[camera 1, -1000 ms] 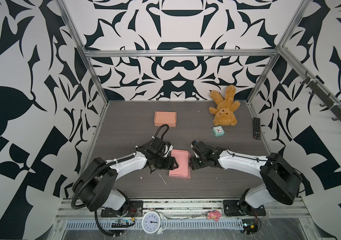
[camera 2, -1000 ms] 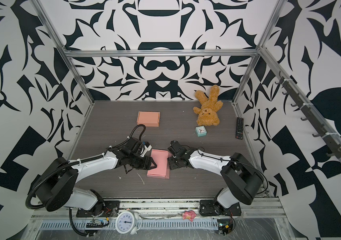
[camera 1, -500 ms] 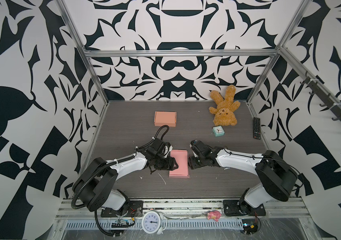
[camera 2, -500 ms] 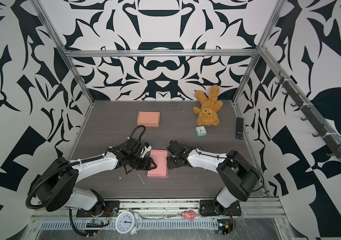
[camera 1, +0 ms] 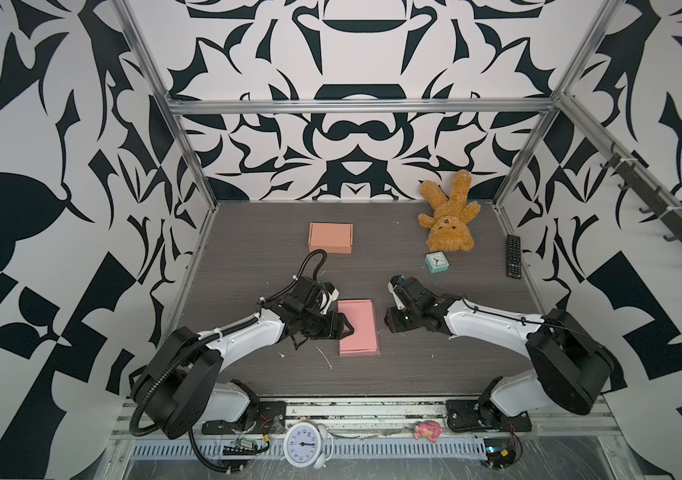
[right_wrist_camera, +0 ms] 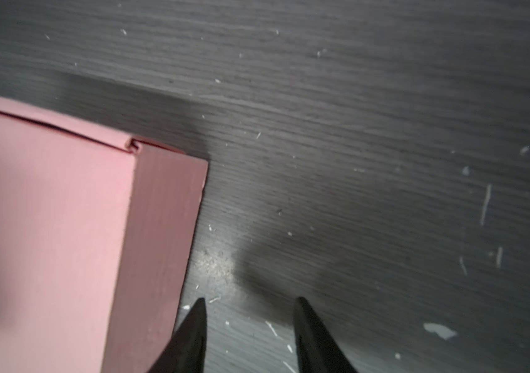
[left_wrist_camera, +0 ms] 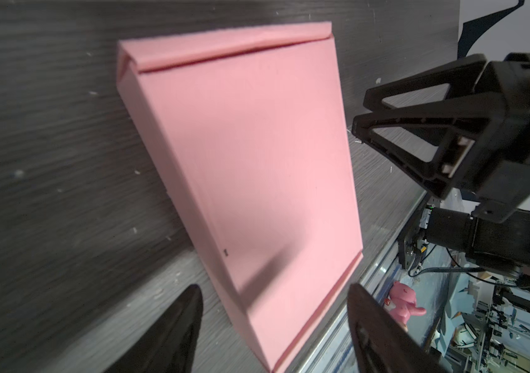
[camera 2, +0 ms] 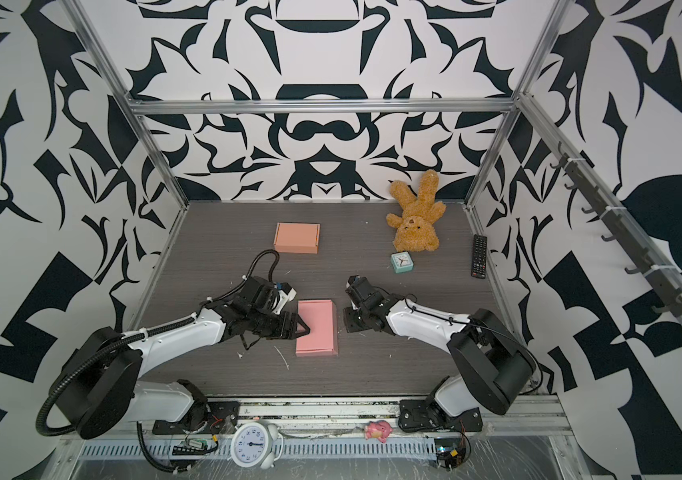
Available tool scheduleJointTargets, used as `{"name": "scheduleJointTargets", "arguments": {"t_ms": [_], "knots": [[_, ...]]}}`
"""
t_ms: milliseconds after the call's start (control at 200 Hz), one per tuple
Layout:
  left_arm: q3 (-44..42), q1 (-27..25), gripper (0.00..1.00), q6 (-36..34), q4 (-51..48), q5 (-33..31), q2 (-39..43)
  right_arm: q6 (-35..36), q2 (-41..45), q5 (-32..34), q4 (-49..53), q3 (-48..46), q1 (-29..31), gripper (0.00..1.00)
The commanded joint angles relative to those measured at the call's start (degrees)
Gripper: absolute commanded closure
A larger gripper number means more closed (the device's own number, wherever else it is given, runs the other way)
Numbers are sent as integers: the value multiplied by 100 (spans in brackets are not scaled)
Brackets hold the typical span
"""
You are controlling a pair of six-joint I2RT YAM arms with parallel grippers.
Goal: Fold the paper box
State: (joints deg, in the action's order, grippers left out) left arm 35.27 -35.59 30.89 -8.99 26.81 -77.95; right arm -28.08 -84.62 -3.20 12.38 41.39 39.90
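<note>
The pink paper box [camera 1: 356, 328] [camera 2: 316, 328] lies closed and flat on the dark table in both top views. My left gripper [camera 1: 345, 329] [left_wrist_camera: 273, 290] is at its left edge, open. In the left wrist view its fingers straddle the near corner of the box [left_wrist_camera: 241, 161] without pinching it. My right gripper [camera 1: 391, 322] [right_wrist_camera: 250, 300] sits low on the table just right of the box, apart from it. Its jaws stand narrowly apart with only table between them. The right wrist view shows the box's corner and side wall [right_wrist_camera: 160, 242]. The right gripper [left_wrist_camera: 360, 111] also shows in the left wrist view.
A second, salmon box [camera 1: 330, 237] lies further back. At the back right are a teddy bear [camera 1: 447, 216], a small teal clock [camera 1: 436, 262] and a remote [camera 1: 513, 261]. A white alarm clock [camera 1: 304, 444] and a pink toy [camera 1: 426, 430] sit on the front rail.
The right gripper's jaws have narrowed and it has eased slightly away from the box's right side. The left jaws have widened a little. The box has turned slightly, its far end shifting a little to the left.
</note>
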Motion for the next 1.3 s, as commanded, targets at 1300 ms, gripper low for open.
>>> {"name": "scheduleJointTargets", "arguments": {"t_ms": [1300], "knots": [[622, 447, 28, 242, 1444, 736, -1433, -103, -1281, -727, -942, 1082, -115, 85]]}}
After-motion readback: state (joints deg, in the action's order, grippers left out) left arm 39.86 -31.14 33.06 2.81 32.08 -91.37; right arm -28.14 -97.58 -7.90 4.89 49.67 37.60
